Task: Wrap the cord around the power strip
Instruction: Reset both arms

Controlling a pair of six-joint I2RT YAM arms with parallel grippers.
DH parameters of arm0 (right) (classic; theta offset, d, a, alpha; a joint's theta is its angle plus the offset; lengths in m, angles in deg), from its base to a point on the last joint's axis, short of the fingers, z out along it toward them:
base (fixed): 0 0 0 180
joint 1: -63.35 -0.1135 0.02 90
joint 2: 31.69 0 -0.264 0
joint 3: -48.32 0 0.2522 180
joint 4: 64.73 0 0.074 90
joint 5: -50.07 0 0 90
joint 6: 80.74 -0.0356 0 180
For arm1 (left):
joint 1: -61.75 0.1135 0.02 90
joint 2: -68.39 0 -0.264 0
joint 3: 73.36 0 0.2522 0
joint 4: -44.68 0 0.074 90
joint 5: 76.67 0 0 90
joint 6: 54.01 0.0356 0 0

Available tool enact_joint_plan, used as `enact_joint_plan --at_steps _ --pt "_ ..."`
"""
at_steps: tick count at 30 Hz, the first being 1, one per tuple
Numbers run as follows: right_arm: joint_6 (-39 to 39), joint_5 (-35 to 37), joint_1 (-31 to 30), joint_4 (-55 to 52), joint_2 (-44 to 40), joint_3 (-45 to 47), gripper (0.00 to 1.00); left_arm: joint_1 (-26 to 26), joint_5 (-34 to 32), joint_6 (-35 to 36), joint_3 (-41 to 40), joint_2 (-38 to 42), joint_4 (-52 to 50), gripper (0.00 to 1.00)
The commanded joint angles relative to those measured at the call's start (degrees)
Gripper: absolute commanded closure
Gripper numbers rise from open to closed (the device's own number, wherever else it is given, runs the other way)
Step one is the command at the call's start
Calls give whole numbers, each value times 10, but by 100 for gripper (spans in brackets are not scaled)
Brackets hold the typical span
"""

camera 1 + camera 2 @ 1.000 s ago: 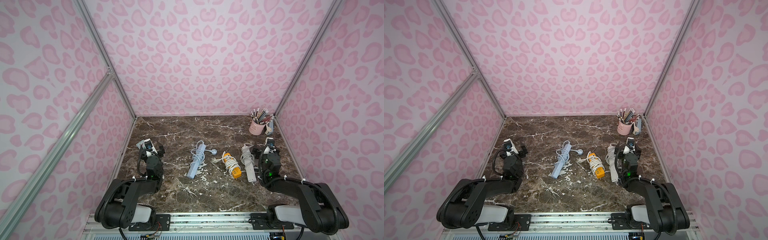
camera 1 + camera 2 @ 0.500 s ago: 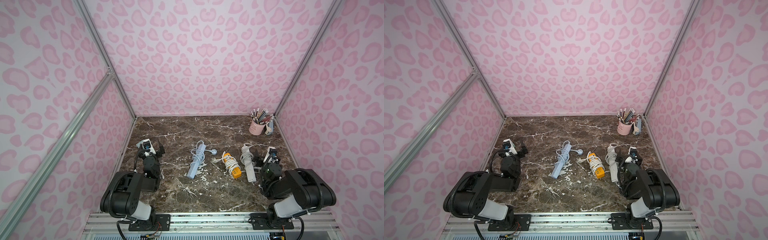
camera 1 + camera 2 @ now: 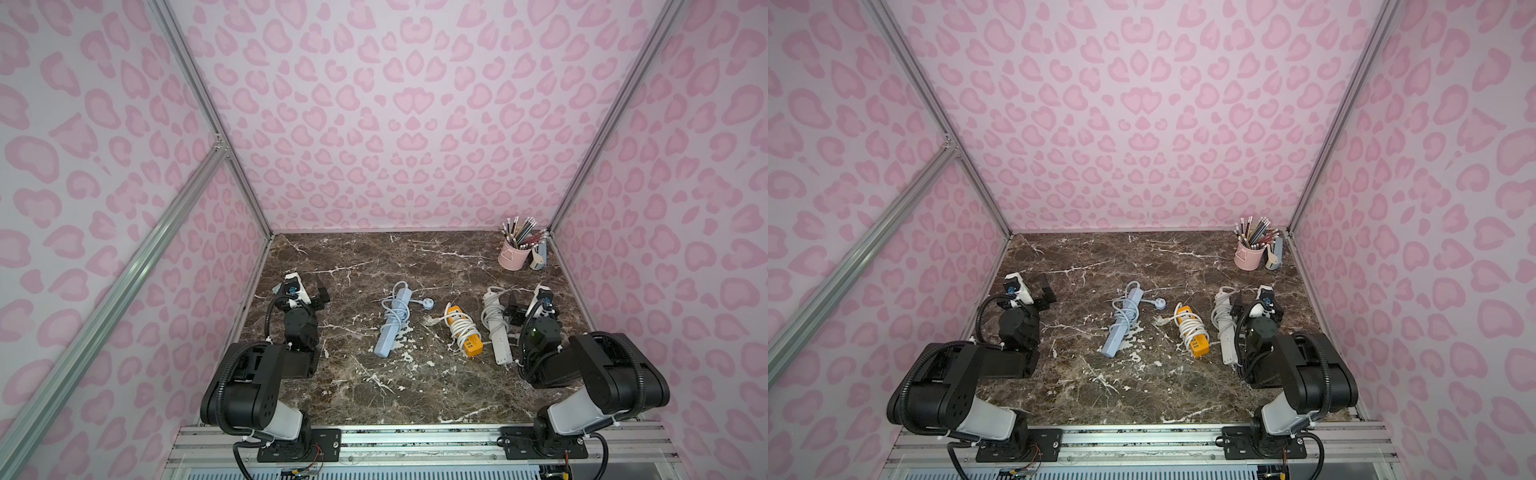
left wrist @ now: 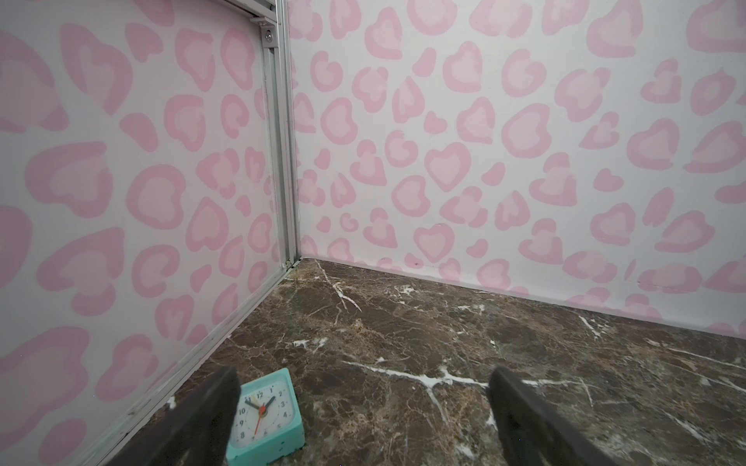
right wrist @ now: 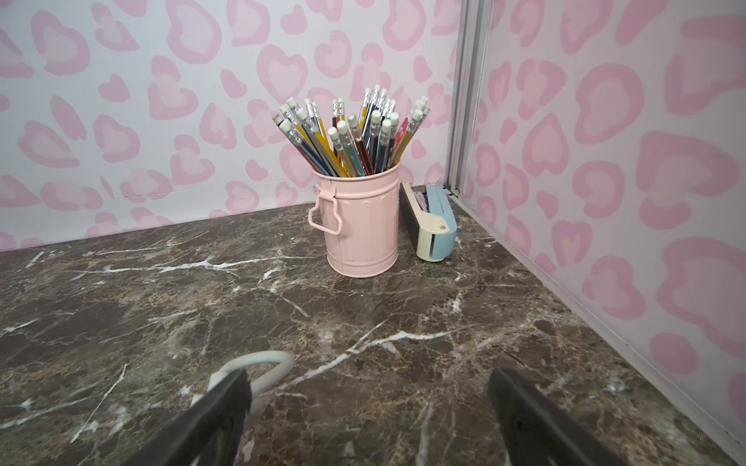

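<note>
Three power strips lie side by side mid-table in both top views, each with its cord coiled around its body: a blue power strip [image 3: 392,326] [image 3: 1123,322], an orange one [image 3: 464,337] [image 3: 1192,333] and a white one [image 3: 497,330] [image 3: 1225,330]. My right gripper [image 3: 527,301] [image 5: 365,389] is open just right of the white strip, touching nothing. A loop of the white cord [image 5: 264,361] shows beside one finger. My left gripper [image 3: 308,293] [image 4: 363,389] is open and empty near the left wall, far from the strips.
A teal alarm clock [image 4: 266,415] stands beside one left finger, by the left wall. A pink cup of pencils [image 3: 514,257] [image 5: 361,226] and a blue stapler [image 3: 539,257] [image 5: 434,222] occupy the back right corner. Both arms sit folded near the front rail.
Both arms' elbows have come up and inward, with the grippers staying near the same spots. The three power strips have not moved.
</note>
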Motion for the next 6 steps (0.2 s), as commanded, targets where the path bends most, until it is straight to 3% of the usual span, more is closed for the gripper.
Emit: enact_joint_plan --at_steps 1,6 --pt "3 4 1 17 1 -4 3 -5 1 9 2 -2 4 3" --pt "3 4 0 16 0 -4 3 -11 -6 11 1 -1 8 3"
